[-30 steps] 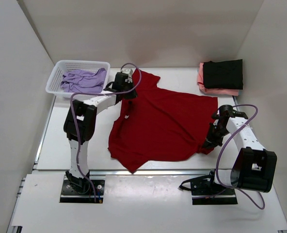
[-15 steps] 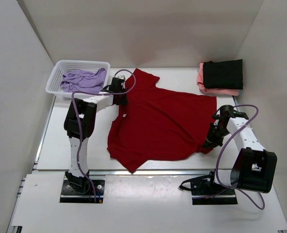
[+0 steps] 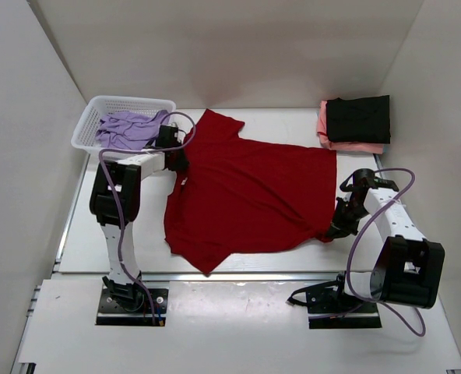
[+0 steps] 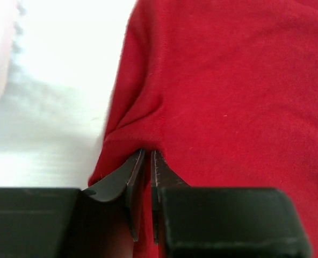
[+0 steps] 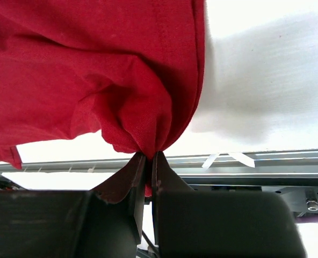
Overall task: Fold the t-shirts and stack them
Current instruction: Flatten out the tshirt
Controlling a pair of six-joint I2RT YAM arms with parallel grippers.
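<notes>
Top view, hidden: the fingertips of the left gripper [image 3: 176,160] and the right gripper [image 3: 336,227] are masked by their own bodies and by cloth, so their closure cannot be told here.
Top view, red t-shirt [image 3: 250,191]: it is laid mostly flat across the middle of the table [image 3: 86,230], with one sleeve toward the upper centre and a pointed corner at the lower left. Its lower right corner is gathered at the right gripper.
Top view, other shirts: a lavender t-shirt [image 3: 125,128] is crumpled in the white mesh basket [image 3: 89,118] at the upper left. A folded black t-shirt [image 3: 357,118] is stacked on a salmon pink t-shirt [image 3: 322,125] at the upper right; only a strip of the pink one is seen.

Left wrist, hidden: a pale blur at the upper left edge cannot be identified.
Left wrist, left gripper [image 4: 147,153]: the fingers are pressed almost together, and a puckered edge of the red t-shirt [image 4: 229,97] is pinched between the tips beside bare table [image 4: 57,107].

Right wrist, hidden: the frame's bottom is filled by the gripper body.
Right wrist, right gripper [image 5: 146,156]: the fingers are closed on a bunched knot of the red t-shirt [image 5: 84,70], with the cloth drawn into folds above the tips.
</notes>
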